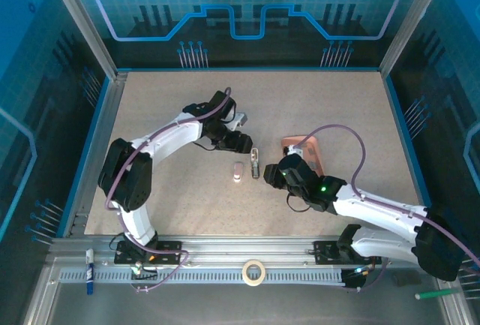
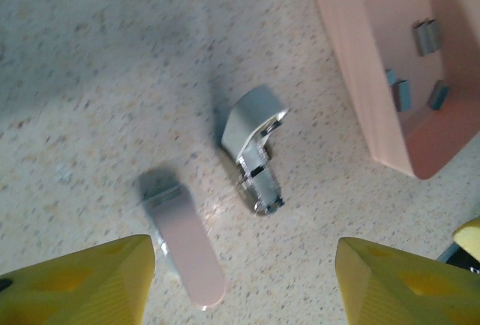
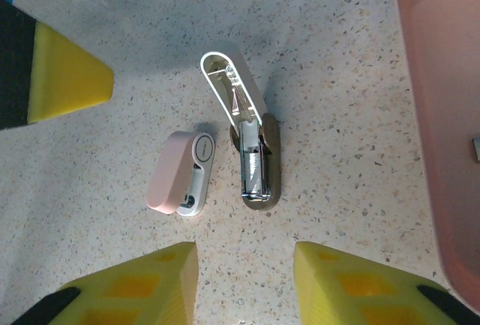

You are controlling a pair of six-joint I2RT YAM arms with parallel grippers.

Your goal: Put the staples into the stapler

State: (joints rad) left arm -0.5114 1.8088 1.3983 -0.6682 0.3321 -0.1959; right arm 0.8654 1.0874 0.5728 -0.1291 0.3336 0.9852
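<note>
The staples (image 2: 427, 36) — short dark grey metal strips — are lying in the salmon-pink tray (image 2: 360, 62), to the right of the right gripper (image 3: 244, 272). That gripper is hanging released above the white stapler (image 3: 251, 152), which is flipped open with its chrome channel showing. The left gripper (image 2: 246, 276) is gaping empty near a closed pink stapler (image 2: 187, 246) on the speckled table (image 3: 360, 55).

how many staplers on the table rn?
2. The pink stapler lies closed on the table. The grey stapler, lid swung open, sits just right of it in the top view. Neither is held, and nothing suggests a hidden one.
</note>
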